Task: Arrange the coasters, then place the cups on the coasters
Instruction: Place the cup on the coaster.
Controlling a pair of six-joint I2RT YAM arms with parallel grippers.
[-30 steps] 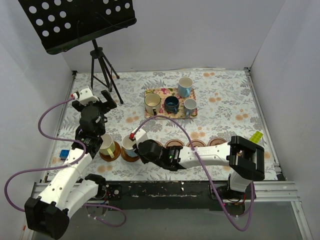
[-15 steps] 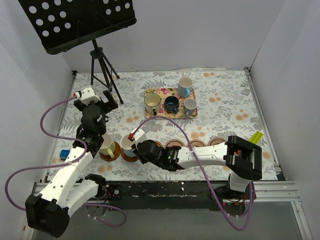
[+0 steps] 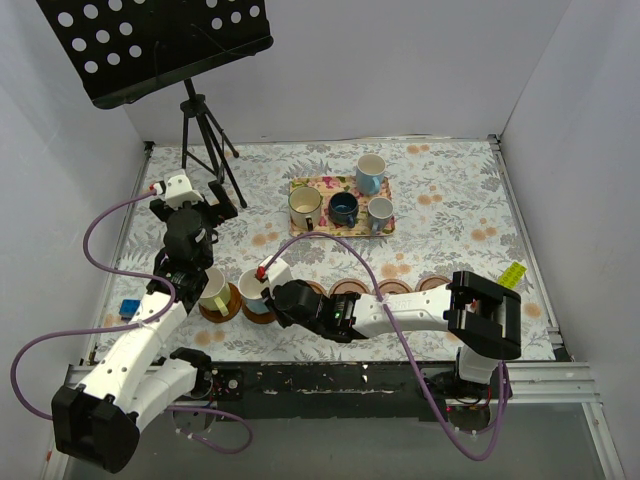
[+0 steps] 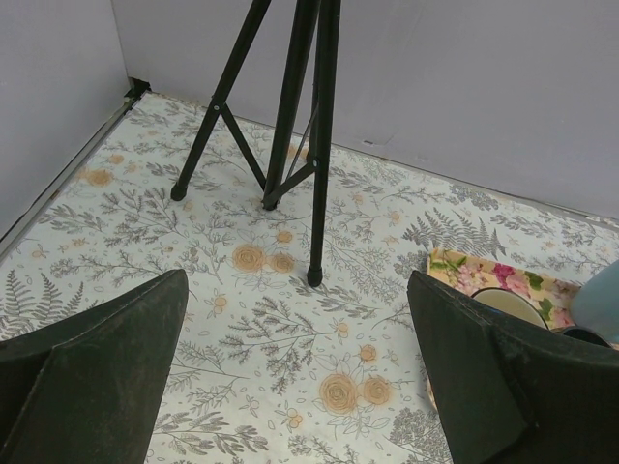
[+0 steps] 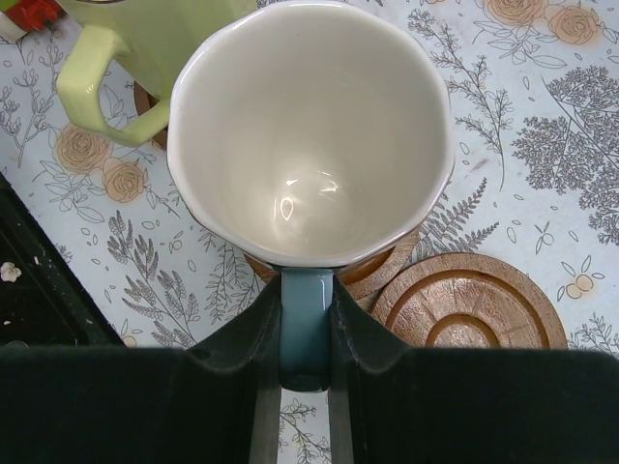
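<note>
My right fingers (image 5: pixel 232 348) are clenched on the handle (image 5: pixel 307 324) of a light blue mug (image 5: pixel 309 135), one each side, and the mug stands upright over the second coaster (image 5: pixel 387 269) at the left end of the row. A sliver of that coaster shows past the mug's base on my side, so I judge it close to centred, though I cannot tell whether the base is touching the wood yet. To do this well, I would lower straight down with no tilt, feel it settle, then open just enough to clear the handle and back out along the handle's line so nothing gets dragged. Close on one side sits the yellow-green mug (image 5: pixel 160 34), already on the first coaster, its handle (image 5: pixel 102 82) pointing out towards the bench edge, so no swinging that way. Just beside on the other side lies the next bare coaster (image 5: pixel 469 307), easy to knock as I pull away. My left fingers (image 4: pixel 97 367) are spread wide with nothing between them, hanging above the flowered bench (image 4: pixel 290 319) near the tripod (image 4: pixel 295 106), whose legs stand right ahead. Further back, the floral tray (image 3: pixel 300 184) carries the cream mug (image 3: pixel 305 205), dark blue mug (image 3: pixel 343 208), another light blue mug (image 3: pixel 370 172) and the small grey-blue mug (image 3: pixel 379 213).
</note>
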